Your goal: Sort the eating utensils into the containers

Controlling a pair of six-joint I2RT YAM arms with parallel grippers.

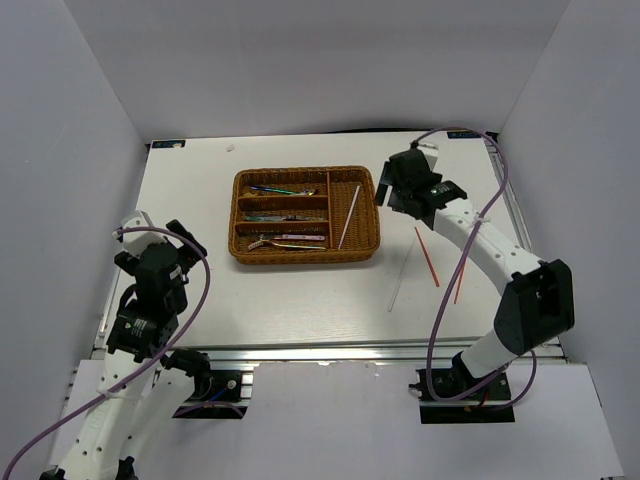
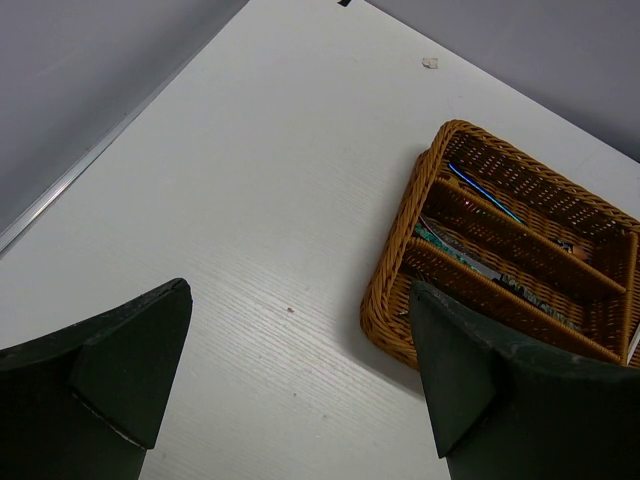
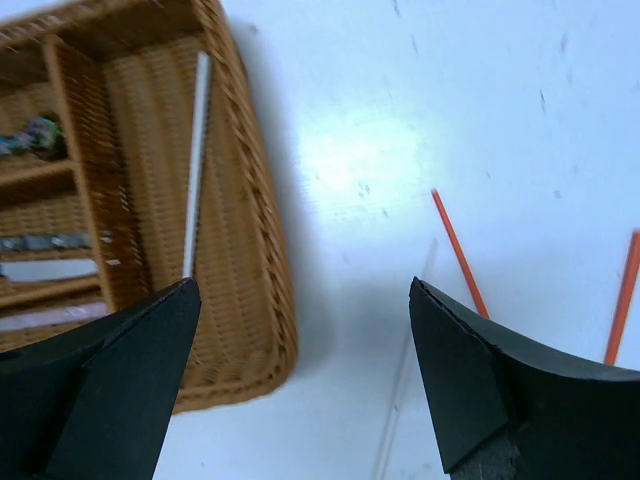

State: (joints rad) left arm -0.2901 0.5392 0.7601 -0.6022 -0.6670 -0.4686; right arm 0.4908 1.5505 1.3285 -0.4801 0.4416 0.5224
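At the lower left of the overhead view, the left gripper (image 1: 183,243) hangs over bare white worktop (image 1: 200,290), its jaws spread wide with nothing between them; its wrist camera shows both fingers (image 2: 120,370) apart above the surface, with the tray's corner at the right. Near the upper middle sits the brown wicker tray (image 1: 305,260), its three long slots holding iridescent cutlery (image 1: 285,215), too small to sort by type. One white chopstick (image 1: 348,215) lies slanted in the vertical slot at the tray's right end. Just right of the tray, the right gripper (image 1: 395,190) hovers with jaws wide and empty. Lower right of it, two orange chopsticks (image 1: 428,256) and another white chopstick (image 1: 398,280) lie on the worktop, outside the tray.
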